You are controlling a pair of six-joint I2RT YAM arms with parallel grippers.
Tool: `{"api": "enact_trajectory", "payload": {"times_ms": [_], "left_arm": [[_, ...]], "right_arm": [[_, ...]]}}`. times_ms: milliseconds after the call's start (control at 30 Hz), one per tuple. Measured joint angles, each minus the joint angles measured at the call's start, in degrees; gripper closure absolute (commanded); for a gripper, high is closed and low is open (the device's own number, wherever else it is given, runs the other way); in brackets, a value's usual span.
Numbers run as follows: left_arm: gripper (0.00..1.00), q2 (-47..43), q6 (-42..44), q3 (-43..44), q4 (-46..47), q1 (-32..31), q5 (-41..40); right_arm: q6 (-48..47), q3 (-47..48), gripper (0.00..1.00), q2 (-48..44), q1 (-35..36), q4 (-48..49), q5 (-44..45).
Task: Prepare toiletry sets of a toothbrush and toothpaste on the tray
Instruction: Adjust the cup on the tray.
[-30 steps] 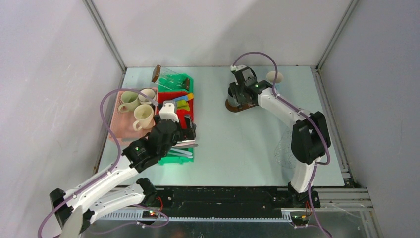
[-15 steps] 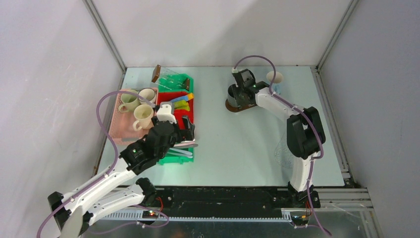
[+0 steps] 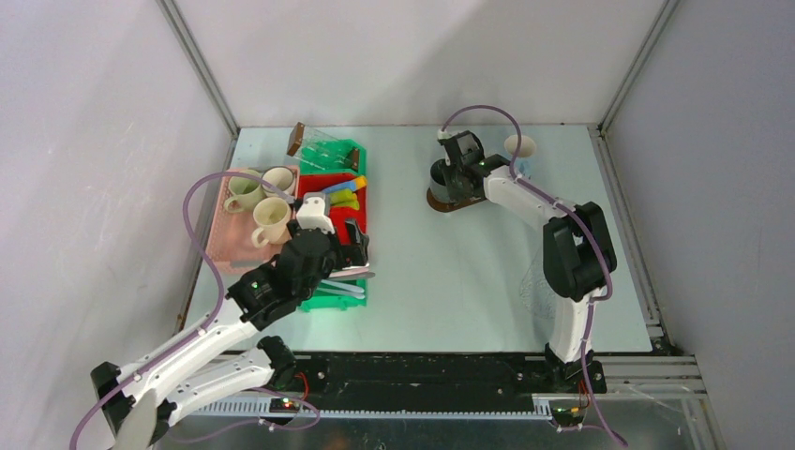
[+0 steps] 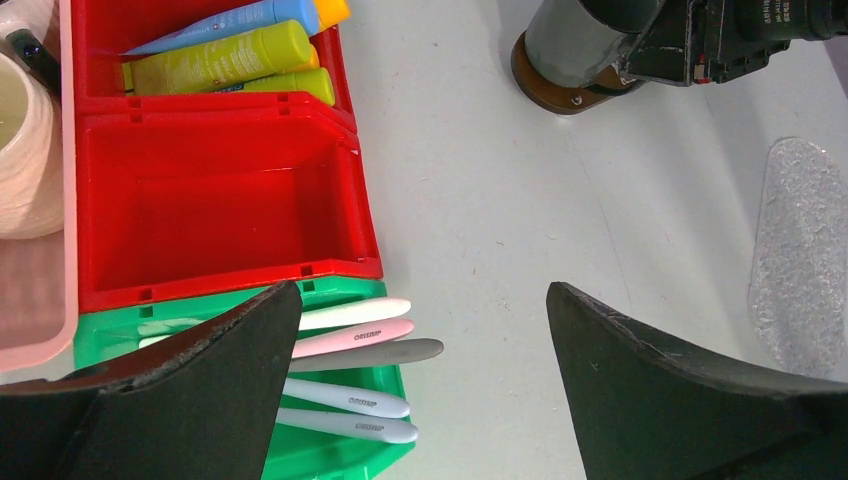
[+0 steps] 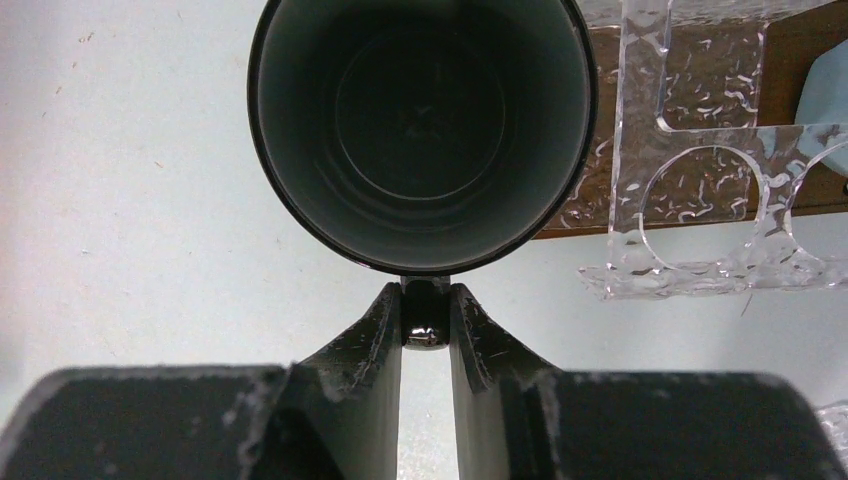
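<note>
Jaws narrowed since a second ago: right gripper [image 5: 427, 318] pinched the handle of the dark mug [image 5: 420, 130], standing on its brown base [image 3: 464, 205]; left gripper [image 4: 422, 300] hung wide open over the toothbrushes [image 4: 350, 340], empty.

Left arm [image 3: 202, 342]: white shells on the long links, black housings at the joints, a small green light on one housing.
Right arm [image 3: 530, 202]: same build; white links and a bulky black elbow block.
Cables: one mauve cable [image 3: 192, 202] loops off each arm.
Left gripper [image 4: 420, 300]: broad matte black fingers [image 4: 640, 380], wedge-shaped, edges scuffed pale.
Right gripper [image 5: 425, 295]: dark fingers with curved inner faces and fine scratches, on a boxy dark body.
Bases [image 3: 279, 358]: black, at the bench's [image 3: 450, 272] near edge.
</note>
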Motion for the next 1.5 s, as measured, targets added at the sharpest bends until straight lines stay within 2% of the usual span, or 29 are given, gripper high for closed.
{"api": "enact_trajectory", "payload": {"times_ms": [467,967,1167,1300,1500], "left_arm": [[0.0,0.55,0.0,0.0,0.0,0.0,0.04],[0.0,0.76,0.0,0.0,0.02,0.0,0.04],[0.0,0.76,-0.02,0.0,0.02,0.0,0.04],[0.0,0.76,-0.02,0.0,0.02,0.0,0.04],[0.0,0.76,-0.5,0.0,0.02,0.11,-0.09]], "right_arm": [[-2.91,-1.07,0.93,-0.61,-0.24,0.42,-1.33],[-4.04,-1.49,0.91,-1.36,-1.22,-0.72,-3.04],[-4.07,-1.49,0.79,-1.46,-1.27,-1.14,-3.17],[-4.07,-1.49,0.65,-1.46,-1.27,-1.2,-3.15],[-4.02,-1.46,0.54,-1.46,-1.27,-3.82,-3.21]]}}
